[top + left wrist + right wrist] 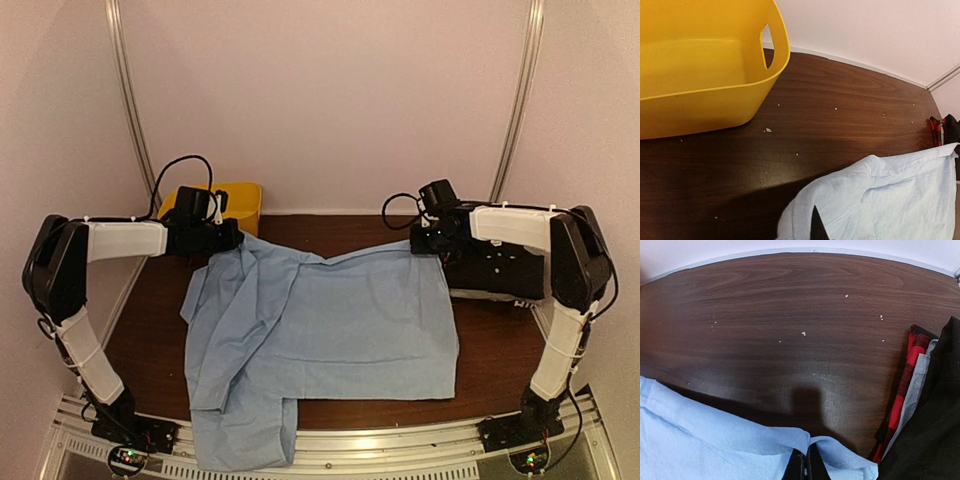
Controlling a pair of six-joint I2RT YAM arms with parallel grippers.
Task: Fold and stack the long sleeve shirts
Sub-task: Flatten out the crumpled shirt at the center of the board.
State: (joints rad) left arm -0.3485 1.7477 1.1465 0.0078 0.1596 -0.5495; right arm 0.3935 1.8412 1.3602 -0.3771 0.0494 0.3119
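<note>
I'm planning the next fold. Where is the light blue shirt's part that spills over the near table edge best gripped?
Probably the left edge of the overhanging flap, coming from the left: the light blue shirt lies flat and thin there, and that edge faces the left arm.

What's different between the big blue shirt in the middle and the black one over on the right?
The light blue shirt lies spread wide across the middle of the table. The black shirt sits compact at the right, with red-checked cloth showing at its edge. The left gripper and right gripper pinch the blue shirt's far edge, while nothing grips the black shirt. Part of the blue shirt hangs over the near edge, and the black shirt does not. Both are cloth shirts.
</note>
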